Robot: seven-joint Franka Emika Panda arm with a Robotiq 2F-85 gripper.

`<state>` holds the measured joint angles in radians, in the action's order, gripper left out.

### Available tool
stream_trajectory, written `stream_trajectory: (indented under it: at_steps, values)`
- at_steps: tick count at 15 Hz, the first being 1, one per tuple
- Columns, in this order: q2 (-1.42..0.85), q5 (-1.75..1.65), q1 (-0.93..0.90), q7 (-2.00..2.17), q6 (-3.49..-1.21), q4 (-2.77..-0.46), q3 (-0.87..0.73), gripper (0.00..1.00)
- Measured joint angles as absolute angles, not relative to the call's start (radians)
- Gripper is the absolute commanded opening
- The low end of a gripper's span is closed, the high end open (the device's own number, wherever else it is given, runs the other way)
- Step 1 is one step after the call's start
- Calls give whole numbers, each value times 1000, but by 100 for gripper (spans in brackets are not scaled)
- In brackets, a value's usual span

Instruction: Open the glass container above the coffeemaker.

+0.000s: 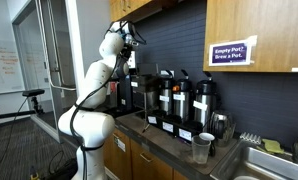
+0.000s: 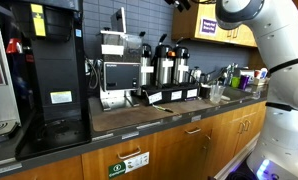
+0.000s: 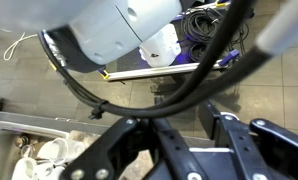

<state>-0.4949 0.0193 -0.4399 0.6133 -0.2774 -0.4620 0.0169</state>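
1. The black gripper (image 1: pixel 132 38) is small and dark in both exterior views. The wrist view shows its fingers reaching up from the lower edge.
2. The gripper is partly closed, most likely on something, and raised beside the wooden wall cabinets (image 1: pixel 154 8).
3. The small dark-tinted glass container (image 2: pixel 50 20) tops the tall boxy black coffeemaker (image 2: pixel 44 85) at the end of the surface (image 2: pixel 129 116). It is well apart from the gripper and shows clearly in an exterior view only.

We are seeing the coffeemaker (image 2: pixel 51 90) standing tall at the left of the counter (image 2: pixel 139 112), the glass container (image 2: pixel 51 22) sitting on top, three pump pots (image 2: pixel 164 65) lining up further right, and the white arm (image 2: pixel 274 50) filling the near right.
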Motion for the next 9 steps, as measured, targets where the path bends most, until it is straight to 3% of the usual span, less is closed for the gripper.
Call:
stream_trajectory:
  at_steps: [9]
  values:
    - [-301,113,-393,740,-275,-834,7,17]
